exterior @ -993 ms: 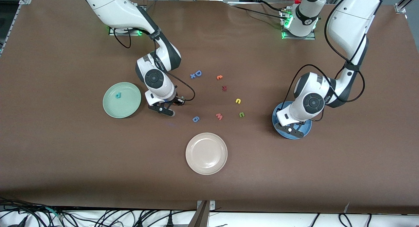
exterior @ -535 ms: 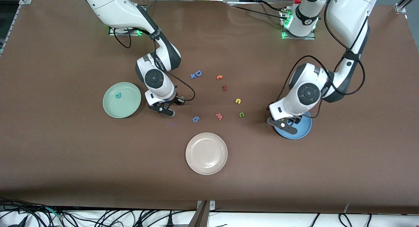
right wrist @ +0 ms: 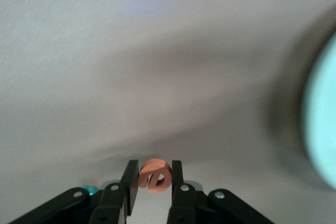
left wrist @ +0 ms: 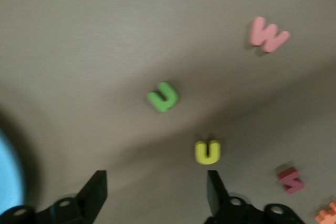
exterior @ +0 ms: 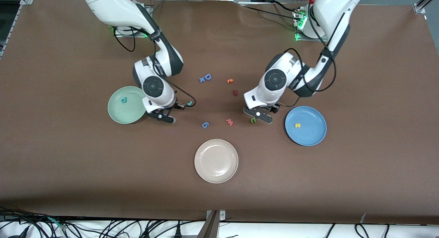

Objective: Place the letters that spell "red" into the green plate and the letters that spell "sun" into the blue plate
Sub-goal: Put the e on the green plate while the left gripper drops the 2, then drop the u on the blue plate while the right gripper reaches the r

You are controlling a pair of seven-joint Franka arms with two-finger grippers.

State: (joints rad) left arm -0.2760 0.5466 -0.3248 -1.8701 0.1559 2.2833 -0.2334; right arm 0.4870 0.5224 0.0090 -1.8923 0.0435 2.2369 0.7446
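Note:
The green plate point(exterior: 135, 111) holds a teal "d" point(exterior: 123, 100). My right gripper point(exterior: 164, 116) hangs just beside that plate point(right wrist: 321, 129), shut on the orange "e" point(right wrist: 156, 176). The small teal "r" point(exterior: 189, 103) lies on the table close by. A yellow "s" point(exterior: 298, 125) lies in the blue plate point(exterior: 310, 137). My left gripper point(exterior: 259, 116) is open and empty over the olive arch letter point(exterior: 252, 120). In the left wrist view the olive arch point(left wrist: 164, 96) and the yellow arch point(left wrist: 207, 151) lie ahead of the left gripper point(left wrist: 156, 192); the arm hides the yellow one in the front view.
A beige plate point(exterior: 216, 161) sits nearest the front camera. A pink "w" point(exterior: 229, 122), a blue "6" point(exterior: 205, 125), a dark red letter point(exterior: 235, 92), a small orange letter point(exterior: 230, 81) and a big blue "D" point(exterior: 207, 76) lie scattered mid-table.
My left gripper opened over the blue plate, left the yellow "s" there and swung to the arch letters. My right gripper carried the "e" a little toward the green plate.

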